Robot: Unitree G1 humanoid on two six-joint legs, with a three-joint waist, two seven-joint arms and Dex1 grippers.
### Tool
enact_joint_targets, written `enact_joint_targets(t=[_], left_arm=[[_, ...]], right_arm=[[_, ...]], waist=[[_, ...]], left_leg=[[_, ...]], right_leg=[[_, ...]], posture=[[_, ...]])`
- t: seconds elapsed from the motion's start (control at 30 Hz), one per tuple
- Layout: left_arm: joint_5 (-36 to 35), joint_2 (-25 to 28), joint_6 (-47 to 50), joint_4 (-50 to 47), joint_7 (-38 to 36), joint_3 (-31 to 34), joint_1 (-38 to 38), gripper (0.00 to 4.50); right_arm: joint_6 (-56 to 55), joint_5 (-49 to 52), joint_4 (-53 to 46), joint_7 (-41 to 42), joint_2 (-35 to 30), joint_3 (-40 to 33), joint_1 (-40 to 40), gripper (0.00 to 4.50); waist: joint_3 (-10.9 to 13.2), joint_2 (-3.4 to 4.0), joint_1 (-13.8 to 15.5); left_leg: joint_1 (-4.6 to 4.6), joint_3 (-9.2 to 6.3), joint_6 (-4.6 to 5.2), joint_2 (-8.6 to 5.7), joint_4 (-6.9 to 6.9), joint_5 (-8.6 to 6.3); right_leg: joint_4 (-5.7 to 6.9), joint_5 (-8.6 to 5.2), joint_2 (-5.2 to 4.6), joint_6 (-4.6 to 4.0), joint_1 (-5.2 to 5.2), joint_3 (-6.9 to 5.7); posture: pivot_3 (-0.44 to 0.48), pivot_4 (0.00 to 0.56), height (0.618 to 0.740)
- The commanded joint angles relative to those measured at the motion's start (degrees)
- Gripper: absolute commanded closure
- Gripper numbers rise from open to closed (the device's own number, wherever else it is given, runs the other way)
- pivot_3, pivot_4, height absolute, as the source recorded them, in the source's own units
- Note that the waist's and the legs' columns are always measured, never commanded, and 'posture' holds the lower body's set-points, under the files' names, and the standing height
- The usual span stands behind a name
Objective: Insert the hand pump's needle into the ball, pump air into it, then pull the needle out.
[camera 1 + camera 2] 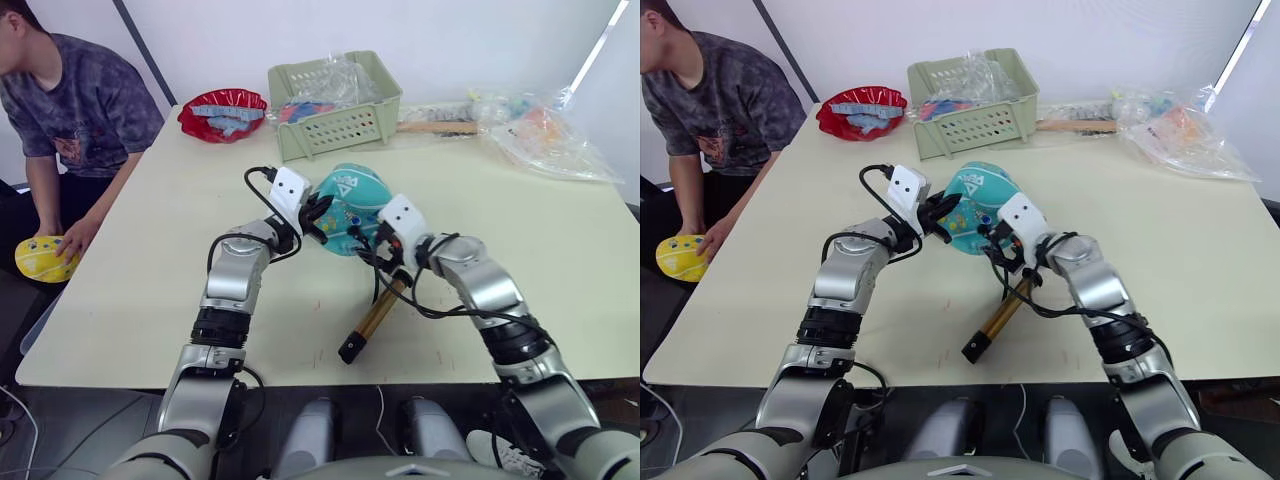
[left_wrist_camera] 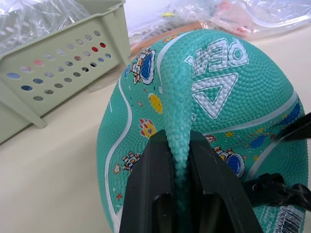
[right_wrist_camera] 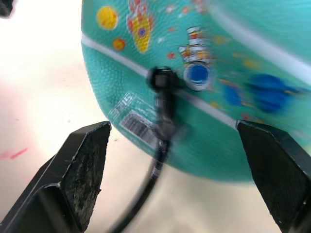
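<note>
While your left gripper (image 2: 181,194) is clenched on a pinched ridge of the ball's (image 1: 352,205) soft skin, your right gripper (image 3: 172,170) hangs released beside it, its two fingers (image 3: 73,174) spread wide and touching nothing. You can see the ball sitting partly deflated on the table (image 1: 150,260), just in front of the green basket (image 1: 335,105). White "PEAK" lettering above a white triangular logo reads clearly on its teal surface, and a small barcode sticker sits low on its side, its print too small to read. Your hose (image 3: 158,145) runs up to the ball, its black tip pressed against a white seam; the needle itself you cannot make out. The pump (image 1: 375,318) lies on the table near your right wrist, barrel angled toward the front edge.
</note>
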Motion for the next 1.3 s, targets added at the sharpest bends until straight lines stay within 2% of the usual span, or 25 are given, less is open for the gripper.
enact_joint_targets(t=[0.03, 0.3, 0.4, 0.63, 0.93, 0.97, 1.03, 1.2, 1.23, 1.3], left_arm=[[1.12, -0.59, 3.34, 3.28, -0.73, -3.41, 2.29, 4.5], [1.1, -0.78, 3.58, 2.72, -0.84, -3.66, 1.88, 4.5], [1.02, -0.71, 3.71, 2.76, -0.94, -3.6, 1.57, 4.5], [1.25, -0.21, 2.6, 4.04, -1.41, -3.96, -0.07, 4.5], [1.02, 1.59, 1.33, 4.82, -4.34, -4.46, -2.04, 4.5], [0.83, 1.71, 1.1, 5.25, -4.34, -4.05, -2.54, 3.62], [-0.65, 1.56, 1.51, 5.59, -5.31, -3.01, -3.46, 2.86], [-1.69, 2.74, 2.21, 2.5, -7.72, -3.21, -4.62, 0.34], [-1.87, 3.45, 2.75, 0.56, -8.89, -3.74, -4.72, 0.03], [-5.05, 3.81, 6.43, -4.21, -10.22, -2.56, -5.42, 0.03]], right_arm=[[-7.04, 6.07, -8.81, 4.85, -2.69, -3.79, 4.72, 0.16], [-19.71, 11.36, -16.48, 6.31, -9.78, -12.95, 16.15, 0.16], [-16.88, 17.85, -18.82, 4.91, -8.97, -18.23, 18.59, 0.16], [-23.19, 32.5, -18.32, 18.61, -14.48, -28.73, 26.44, 0.16], [-33.86, 36.34, -8.16, 32.79, -21.24, -35.81, 32.02, 0.16], [-34.34, 36.84, -7.32, 33.86, -21.68, -36.25, 32.2, 0.0], [-35.16, 38.42, -5.84, 36.11, -21.99, -37.07, 32.29, 0.0], [-37.78, 40.01, -4.14, 38.98, -21.98, -37.4, 32.04, 0.0], [-38.2, 39.94, -3.9, 39.23, -22.05, -37.3, 31.98, 0.0], [-38.89, 39.88, -3.56, 39.5, -22.06, -37.21, 32.03, 0.0]], waist=[[0.08, -0.01, 0.24], [0.42, -0.21, 0.42], [0.49, -0.24, 0.53], [0.62, -0.26, 1.43], [0.75, -0.31, 1.4], [0.78, -0.29, 1.41], [0.85, -0.28, 1.39], [1.09, -0.34, 1.38], [1.14, -0.35, 1.38], [1.24, -0.35, 1.36]], left_leg=[[-0.05, -0.08, -0.01, 0.0, 0.0, 0.0], [-0.09, -0.16, -0.01, -0.08, 0.0, 0.01], [-0.1, -0.19, -0.01, -0.07, 0.0, 0.01], [-0.19, -0.19, 0.01, -0.08, 0.0, 0.0], [-0.2, -0.18, 0.01, -0.08, 0.0, 0.0], [-0.2, -0.17, 0.01, -0.08, 0.0, 0.0], [-0.19, -0.15, 0.02, -0.08, 0.01, 0.0], [-0.23, -0.17, 0.01, -0.07, 0.01, 0.0], [-0.24, -0.16, 0.01, -0.07, 0.01, 0.01], [-0.3, -0.16, 0.0, -0.07, 0.01, 0.01]], right_leg=[[-0.01, -0.01, 0.0, 0.01, 0.0, -0.08], [-0.15, -0.08, -0.07, 0.14, 0.1, -0.18], [-0.18, -0.08, -0.07, 0.14, 0.11, -0.19], [-0.38, -0.07, -0.07, 0.15, 0.15, -0.23], [-0.4, -0.07, -0.05, 0.15, 0.16, -0.23], [-0.4, -0.07, -0.05, 0.14, 0.16, -0.21], [-0.4, -0.06, -0.05, 0.14, 0.16, -0.2], [-0.4, 0.02, -0.04, 0.0, 0.15, -0.21], [-0.39, 0.04, -0.04, -0.03, 0.13, -0.2], [-0.39, 0.04, -0.03, -0.04, 0.06, -0.2]], posture=[[0.0, 0.15, 0.74], [0.0, 0.15, 0.74], [0.0, 0.15, 0.74], [0.0, 0.15, 0.74], [0.0, 0.15, 0.74], [0.0, 0.15, 0.74], [0.0, 0.15, 0.74], [0.0, 0.15, 0.74], [0.0, 0.15, 0.74], [0.0, 0.15, 0.74]])
